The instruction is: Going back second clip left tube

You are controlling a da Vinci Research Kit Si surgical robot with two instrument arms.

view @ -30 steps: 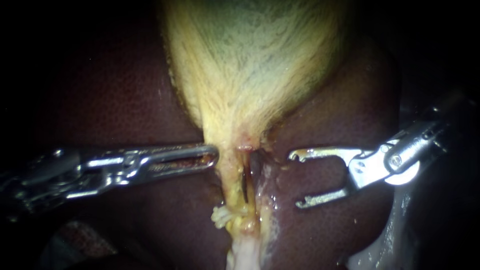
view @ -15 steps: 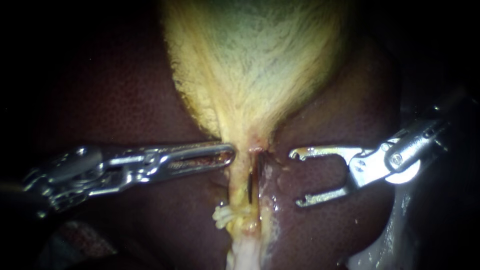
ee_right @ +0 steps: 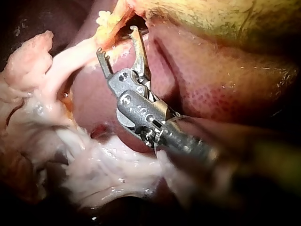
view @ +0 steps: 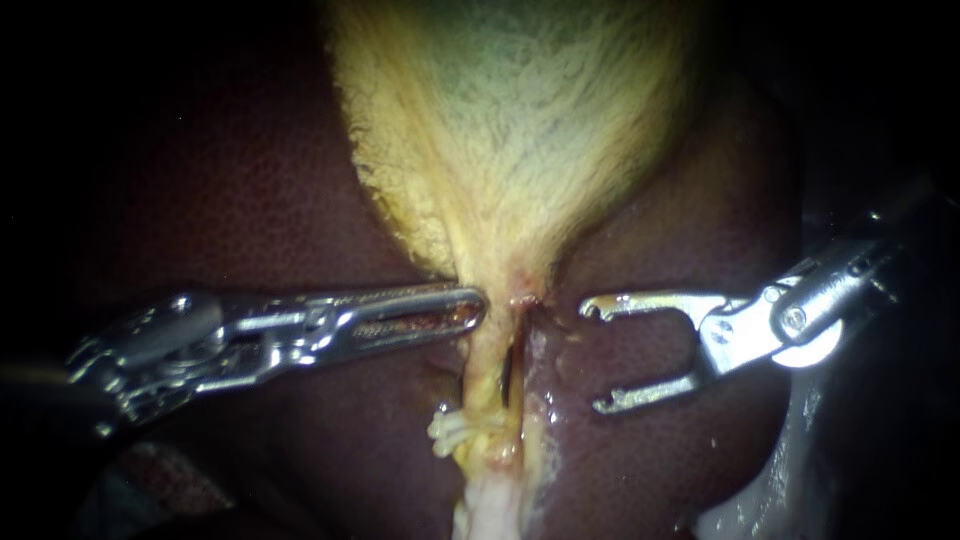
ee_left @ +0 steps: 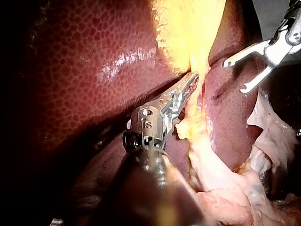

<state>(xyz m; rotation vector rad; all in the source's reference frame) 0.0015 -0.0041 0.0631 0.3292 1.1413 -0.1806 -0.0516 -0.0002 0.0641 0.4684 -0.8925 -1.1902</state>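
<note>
Yellow and fatty, the left tube [view: 484, 365] ran below the gallbladder [view: 500, 130] across the liver [view: 250, 200]. My left instrument [view: 476, 304], jaws together, pressed its side, apparently to steady it. My right instrument [view: 591, 357] waited beside it, jaws apart and empty.

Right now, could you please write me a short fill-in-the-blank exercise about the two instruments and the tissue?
The jaws of the right instrument stand ____, holding nothing.
The jaws of the left instrument lie ____, their tip against the tube.
The yellowish gallbladder rests on the dark red ____.
Missing words: open; shut; liver.
</note>
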